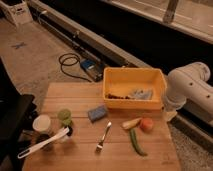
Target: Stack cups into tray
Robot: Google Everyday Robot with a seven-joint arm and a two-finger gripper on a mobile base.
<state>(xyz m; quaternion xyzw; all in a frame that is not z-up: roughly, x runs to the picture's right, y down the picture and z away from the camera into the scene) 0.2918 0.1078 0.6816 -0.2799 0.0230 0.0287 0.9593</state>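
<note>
Nothing stacked yet: green cup [64,116] and cream cup [42,122] stand well apart from our gripper [170,115], which is just beside the tray [132,103]; we cannot tell its state.

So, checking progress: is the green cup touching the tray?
Apart. The camera view shows the green cup standing on the table, bare wood between it and the tray. The tool is in view below the arm, right of the tray.
</note>
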